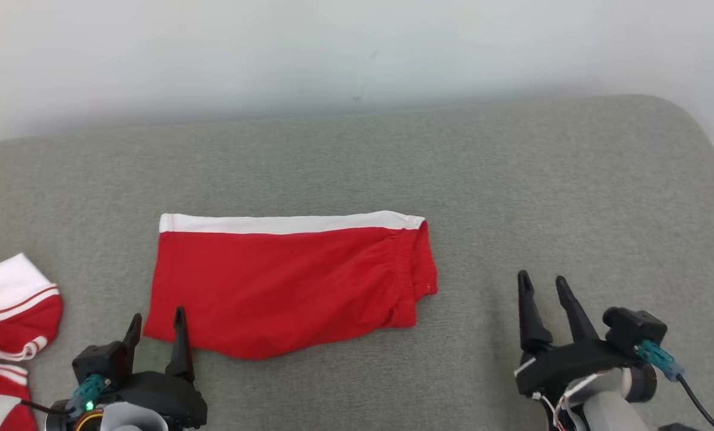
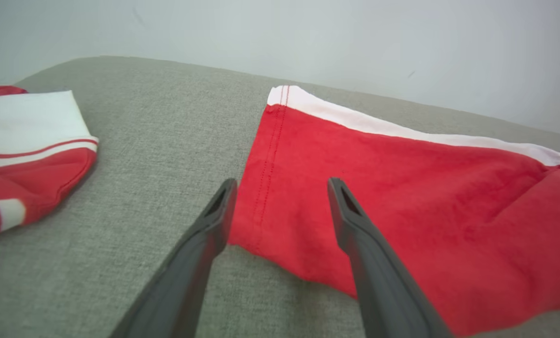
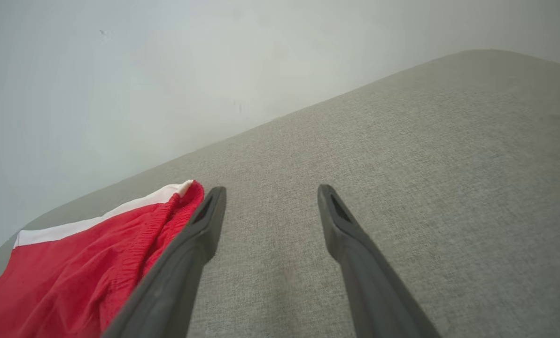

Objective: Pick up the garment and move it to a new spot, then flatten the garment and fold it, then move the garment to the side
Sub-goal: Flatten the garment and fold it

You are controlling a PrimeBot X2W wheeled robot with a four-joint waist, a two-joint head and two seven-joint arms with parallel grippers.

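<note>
— Left gripper [image 2: 281, 183] sits closest to the lens; what do its jaws do?
— They stand wide apart, holding nothing. Its two dark fingers straddle the near left corner of the red garment [image 1: 285, 281]; one overlaps the cloth, though contact cannot be told.
— And the garment itself?
— It lies flat near the middle of the grey cushion [image 1: 513, 179], a tidy oblong with a white band along its far edge and the gathered waistband at its right end. It looks doubled over already.
— So which step is in hand?
— Probably the close of folding, ahead of moving it aside.
— What does the next move call for?
— A pinch catching every layer at the waistband end, with the right gripper, so the fold does not spill open.
— Is the right gripper [image 1: 541, 278] ready?
— Its jaws are spread and empty too, over bare cushion well right of the waistband.
— Anything farther out?
— Another red-and-white garment [image 1: 9, 305] lies at the cushion's left edge, apart from the first; a pale wall [image 1: 333, 48] stands behind.
</note>
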